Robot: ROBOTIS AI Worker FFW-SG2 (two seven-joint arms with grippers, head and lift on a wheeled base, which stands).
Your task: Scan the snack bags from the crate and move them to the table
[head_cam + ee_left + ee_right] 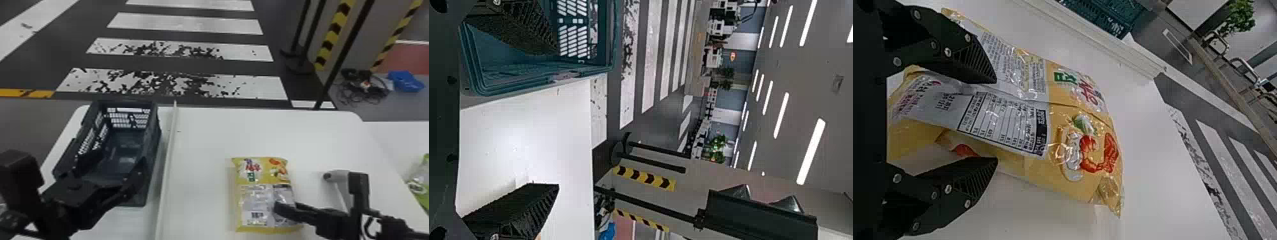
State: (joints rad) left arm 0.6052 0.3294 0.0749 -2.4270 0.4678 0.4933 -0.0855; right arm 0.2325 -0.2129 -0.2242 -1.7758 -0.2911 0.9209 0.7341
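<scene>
In the head view, a white table (204, 137) is crossed lengthwise by a pale strip (166, 178), with a dark crate (153, 140) set at about 9 o'clock. Worn crossing stripes (194, 24) are seen on the floor at 12 o'clock, yellow-and-black tape (332, 35) at 2, and a blue tray (405, 81) between 2 and 3.

The snack bag (255, 175) is laid flat on the table at 5 o'clock. Its yellow wrapper is creased and shiny, printed with red shrimp, silvery panels of small text and a barcode.

The left tool (111, 169) is held open over the crate at 8 o'clock. The right tool (306, 213) is half open, its 2 fingers (968, 55) closing; the bag is partly covered by 1 of them, and whether it is touched cannot be told. A pale device (341, 175) at 4 o'clock is partly blocked by the right arm, and a green bag (419, 185) is cut off by the edge at 3 to 4.
</scene>
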